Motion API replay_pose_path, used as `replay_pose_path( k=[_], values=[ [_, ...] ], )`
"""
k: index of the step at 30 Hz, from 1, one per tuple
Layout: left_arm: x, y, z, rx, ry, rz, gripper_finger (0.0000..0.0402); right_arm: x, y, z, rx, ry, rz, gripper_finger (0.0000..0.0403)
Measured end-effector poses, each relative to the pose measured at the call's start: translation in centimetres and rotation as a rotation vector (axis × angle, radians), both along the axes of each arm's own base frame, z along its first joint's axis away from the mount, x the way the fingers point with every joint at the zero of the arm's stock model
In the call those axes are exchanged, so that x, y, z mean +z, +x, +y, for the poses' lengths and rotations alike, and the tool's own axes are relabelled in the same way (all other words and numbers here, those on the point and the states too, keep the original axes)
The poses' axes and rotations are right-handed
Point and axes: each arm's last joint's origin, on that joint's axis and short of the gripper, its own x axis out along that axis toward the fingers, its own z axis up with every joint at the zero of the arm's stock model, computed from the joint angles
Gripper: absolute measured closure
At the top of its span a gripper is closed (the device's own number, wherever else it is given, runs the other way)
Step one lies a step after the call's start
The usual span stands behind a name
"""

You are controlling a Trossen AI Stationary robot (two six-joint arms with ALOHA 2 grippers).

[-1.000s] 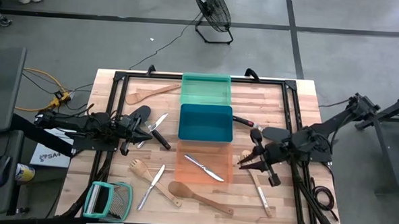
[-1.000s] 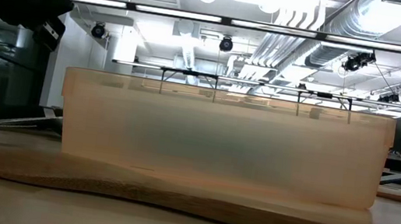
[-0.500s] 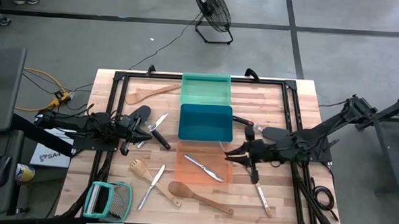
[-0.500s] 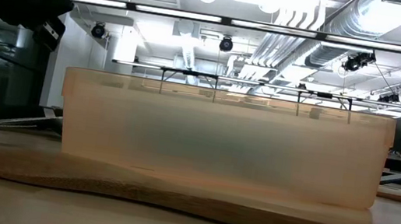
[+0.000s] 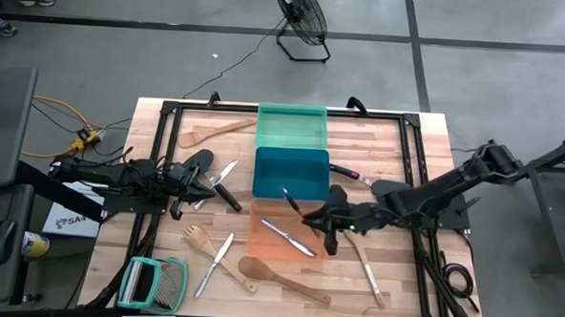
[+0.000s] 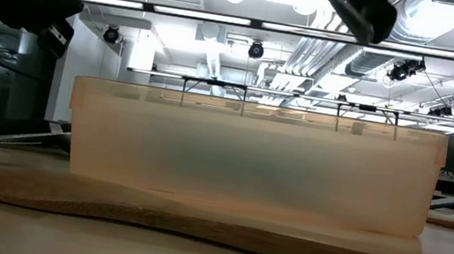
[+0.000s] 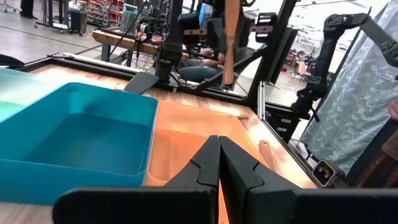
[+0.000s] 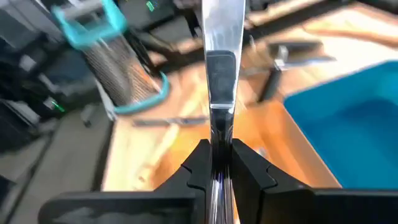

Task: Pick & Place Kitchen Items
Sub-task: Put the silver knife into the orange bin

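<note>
Reaching in over the orange tray (image 5: 287, 237), the right tool (image 5: 309, 215) pinches a silver knife (image 5: 291, 201) between its fingers, the blade lifted clear of the desk (image 5: 397, 149) and slanting toward the near corner of the blue tray (image 5: 291, 172). In the right wrist view the same knife (image 8: 221, 74) runs straight out from the pressed fingers (image 8: 198, 163), with the orange tray (image 8: 186, 146) beneath it and the blue tray (image 8: 348, 124) off to one side. A second silver knife (image 5: 290, 237) lies inside the orange tray. The green tray (image 5: 291, 126) sits at the far end of the row, touching the blue one. On the right side of the desk a pale wooden utensil (image 5: 366, 270) lies beside the orange tray. A wooden spoon (image 5: 282, 277) rests near the front edge, with a wooden fork (image 5: 199, 238) and another silver knife (image 5: 214, 263) to its left, and a wooden spatula (image 5: 212, 132) lies by the green tray. The left tool (image 5: 203, 182) is held above the desk left of the blue tray, its fingers (image 7: 214, 171) pressed together on nothing in the left wrist view, near a black spatula (image 5: 195, 161) and a silver knife (image 5: 221, 176). In the low view the orange tray (image 6: 250, 155) fills the middle, with the right arm (image 6: 355, 4) dark above it.
</note>
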Motion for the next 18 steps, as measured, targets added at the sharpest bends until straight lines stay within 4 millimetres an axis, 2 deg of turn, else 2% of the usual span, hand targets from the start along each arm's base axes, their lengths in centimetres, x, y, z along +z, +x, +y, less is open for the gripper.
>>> replay_pose_path(
  k=[8, 12, 18],
  values=[
    [0.0, 0.0, 0.0, 0.000, 0.000, 0.000, 0.0402, 0.8, 3.0, -1.1, 0.020, -0.017, 0.282, 0.0372],
    [0.0, 0.0, 0.0, 0.000, 0.000, 0.000, 0.0402, 0.1, 4.8, -1.5, 0.012, 0.037, 0.421, 0.0372],
    [0.0, 0.0, 0.0, 0.000, 0.000, 0.000, 0.0402, -1.8, 7.2, -1.8, 0.036, 0.070, 0.538, 0.0372]
  ],
)
